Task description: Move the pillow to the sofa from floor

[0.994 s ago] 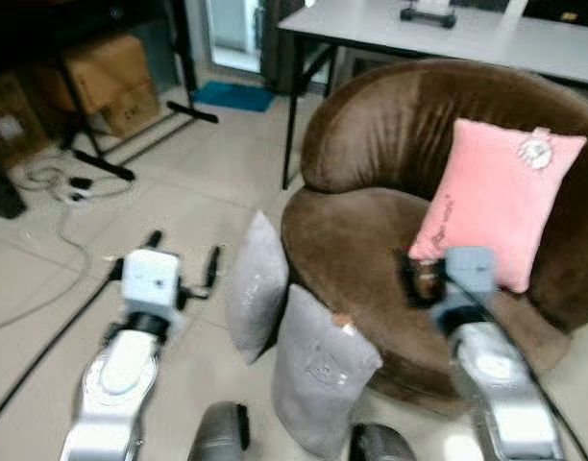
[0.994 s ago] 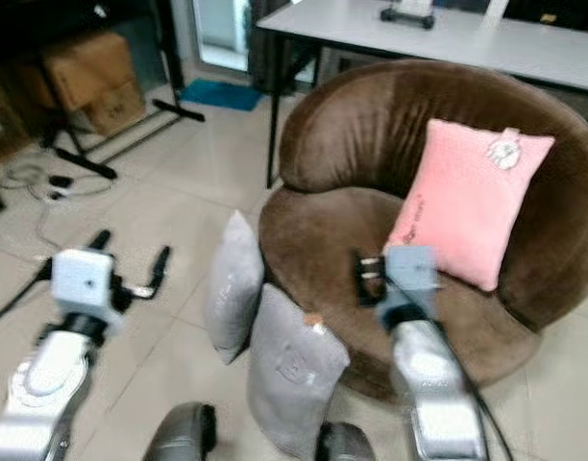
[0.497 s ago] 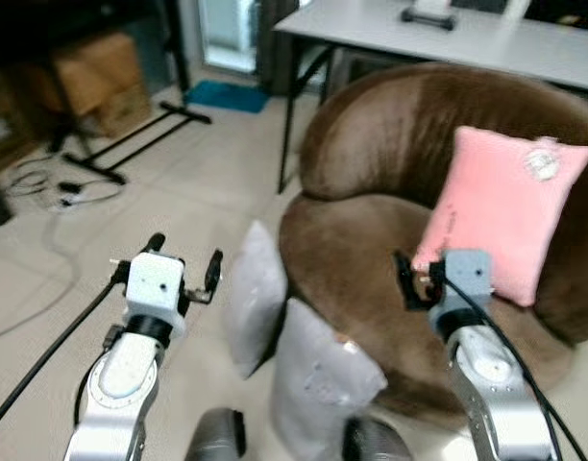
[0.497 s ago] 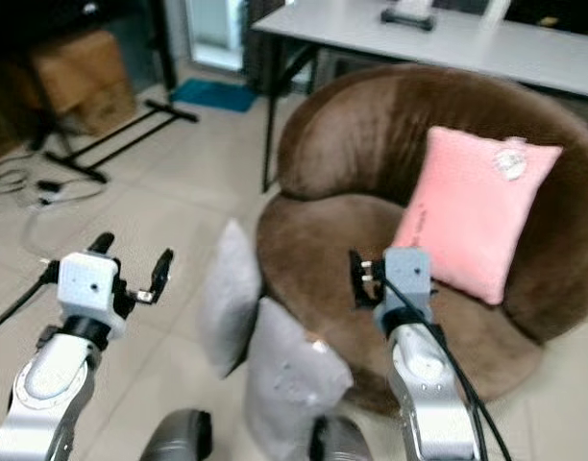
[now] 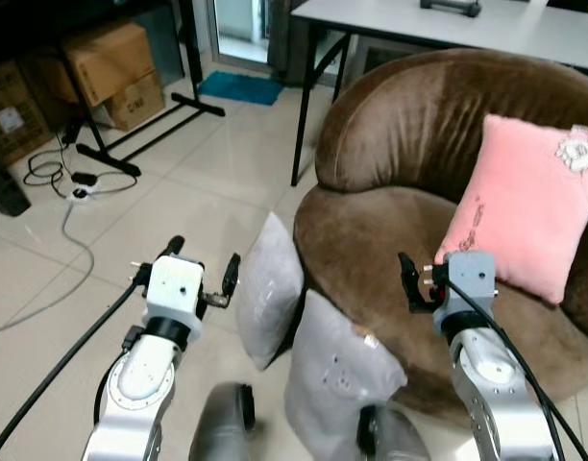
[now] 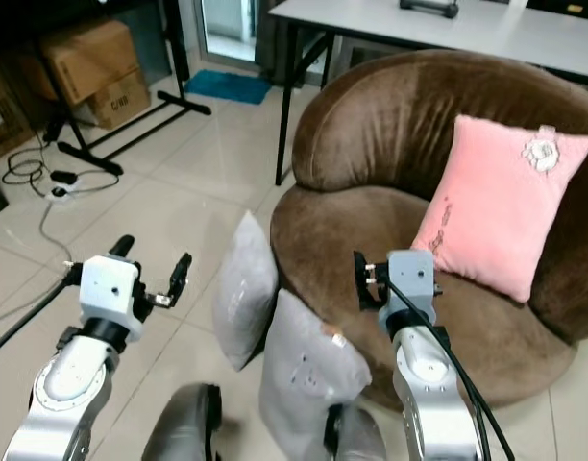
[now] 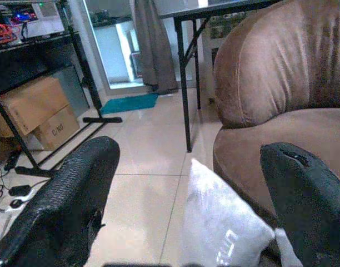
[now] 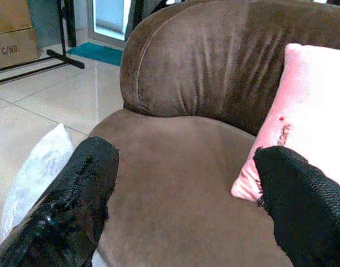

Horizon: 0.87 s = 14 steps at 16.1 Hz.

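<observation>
**Two grey pillows waiting on the floor, both grippers spread and empty**

The robot is standing before a round brown velvet sofa chair (image 5: pixel 400 221) with both arms raised. The left gripper (image 5: pixel 200 272) is hovering over the pale tiled floor (image 5: pixel 150 202), its two black fingers (image 7: pixel 70 206) spread wide and holding nothing. Just beside it, toward the sofa chair, a soft grey square pillow (image 5: pixel 268 288) is standing on edge, leaning against the chair's base. A second grey pillow with a small tag (image 5: pixel 337 370) is leaning against the chair lower down, between the two arms and nearer the robot's body. The right gripper (image 6: pixel 363 280) is hanging above the chair's seat, its fingers likewise spread and empty; just beyond it, a pink square cushion (image 6: pixel 496 211) is already resting against the backrest.

The grey pillows are looking light, plump and yielding, so a pinch at the middle would probably sink in and slip. The upper corner or top seam of the nearer standing pillow is offering the firmest hold, judging from the left wrist view, where that corner (image 7: pixel 206 178) is lying between the open fingers. The pillow will likely sag once it is lifted. No pillow is yet being gripped.
</observation>
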{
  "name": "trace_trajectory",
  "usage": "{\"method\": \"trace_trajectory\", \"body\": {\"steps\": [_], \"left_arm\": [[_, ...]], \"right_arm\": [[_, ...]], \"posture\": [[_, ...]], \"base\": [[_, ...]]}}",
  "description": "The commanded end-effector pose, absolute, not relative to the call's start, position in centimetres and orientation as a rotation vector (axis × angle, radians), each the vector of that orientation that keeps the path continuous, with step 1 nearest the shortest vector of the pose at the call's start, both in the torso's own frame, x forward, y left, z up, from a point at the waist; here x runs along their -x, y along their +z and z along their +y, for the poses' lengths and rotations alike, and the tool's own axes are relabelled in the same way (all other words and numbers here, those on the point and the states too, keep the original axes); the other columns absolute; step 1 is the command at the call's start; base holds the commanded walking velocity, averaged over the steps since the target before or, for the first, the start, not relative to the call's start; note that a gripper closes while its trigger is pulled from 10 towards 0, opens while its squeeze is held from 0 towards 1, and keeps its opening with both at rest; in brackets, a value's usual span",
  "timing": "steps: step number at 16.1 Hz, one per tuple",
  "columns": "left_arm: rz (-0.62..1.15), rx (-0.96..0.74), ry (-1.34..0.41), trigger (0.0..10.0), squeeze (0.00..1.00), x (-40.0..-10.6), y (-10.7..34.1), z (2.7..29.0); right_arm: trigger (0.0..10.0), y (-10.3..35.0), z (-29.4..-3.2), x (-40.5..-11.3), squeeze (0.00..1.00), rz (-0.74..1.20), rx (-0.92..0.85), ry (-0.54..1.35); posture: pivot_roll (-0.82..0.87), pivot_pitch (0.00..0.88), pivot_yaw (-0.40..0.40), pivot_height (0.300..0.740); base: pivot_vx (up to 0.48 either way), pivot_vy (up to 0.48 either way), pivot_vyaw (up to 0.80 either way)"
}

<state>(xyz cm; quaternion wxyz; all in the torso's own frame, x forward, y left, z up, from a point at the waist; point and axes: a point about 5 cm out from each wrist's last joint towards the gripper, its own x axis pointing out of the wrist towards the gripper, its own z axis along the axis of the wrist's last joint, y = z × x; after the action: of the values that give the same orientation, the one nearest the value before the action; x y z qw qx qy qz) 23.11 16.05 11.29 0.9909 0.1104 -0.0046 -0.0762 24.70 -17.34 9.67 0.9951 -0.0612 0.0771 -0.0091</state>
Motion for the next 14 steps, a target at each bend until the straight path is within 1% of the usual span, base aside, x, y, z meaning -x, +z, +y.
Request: {"method": "trace_trajectory", "body": {"steps": [1, 3, 5, 7, 8, 9, 12, 13, 14], "left_arm": [[0.003, -0.230, -0.140, 10.0, 0.00, -23.0, 11.0, 16.1], [0.025, -0.231, -0.145, 10.0, 0.00, -22.5, 10.6, 16.0], [0.035, -0.235, -0.145, 10.0, 0.00, -22.3, 10.4, 16.0], [0.044, -0.235, -0.160, 10.0, 0.00, -22.0, 9.8, 15.9], [0.045, -0.236, -0.173, 10.0, 0.00, -21.9, 9.7, 15.8], [0.051, -0.255, -0.176, 10.0, 0.00, -22.0, 9.5, 15.9], [0.057, -0.258, -0.165, 10.0, 0.00, -22.1, 9.8, 16.9], [0.064, -0.252, -0.180, 10.0, 0.00, -22.2, 9.6, 16.9], [0.079, -0.254, -0.247, 10.0, 0.00, -22.3, 9.4, 16.7]], "right_arm": [[10.0, 9.2, -17.7, -24.6, 0.00, 0.180, 0.135, -0.021], [10.0, 8.0, -17.5, -24.2, 0.00, 0.254, 0.134, 0.022], [10.0, 7.7, -17.3, -24.2, 0.00, 0.265, 0.088, 0.048], [10.0, 7.0, -17.2, -25.0, 0.00, 0.263, 0.024, 0.063], [10.0, 6.7, -17.2, -25.3, 0.48, 0.277, 0.014, 0.056], [10.0, 6.7, -16.9, -25.7, 1.00, 0.262, 0.012, 0.084], [10.0, 5.8, -15.7, -27.4, 1.00, 0.287, -0.006, 0.162], [10.0, 5.2, -15.7, -28.0, 1.00, 0.308, -0.019, 0.143], [10.0, 3.6, -15.6, -29.2, 1.00, 0.374, -0.017, 0.105]], "posture": [[0.08, 0.000, -0.034, 0.560], [0.09, 0.000, -0.041, 0.536], [0.09, 0.000, -0.043, 0.536], [0.09, 0.000, -0.038, 0.536], [0.10, 0.000, -0.040, 0.536], [0.10, 0.000, -0.043, 0.536], [0.11, 0.000, -0.047, 0.536], [0.11, 0.000, -0.041, 0.536], [0.11, 0.000, -0.036, 0.536]], "base": [[0.000, 0.000, 0.00], [0.000, 0.000, 0.00], [0.000, 0.000, 0.00], [0.000, 0.000, 0.00], [0.000, 0.000, 0.00], [0.000, 0.000, 0.00], [0.000, 0.000, 0.00], [0.000, 0.000, 0.00], [0.000, 0.000, 0.00]]}}
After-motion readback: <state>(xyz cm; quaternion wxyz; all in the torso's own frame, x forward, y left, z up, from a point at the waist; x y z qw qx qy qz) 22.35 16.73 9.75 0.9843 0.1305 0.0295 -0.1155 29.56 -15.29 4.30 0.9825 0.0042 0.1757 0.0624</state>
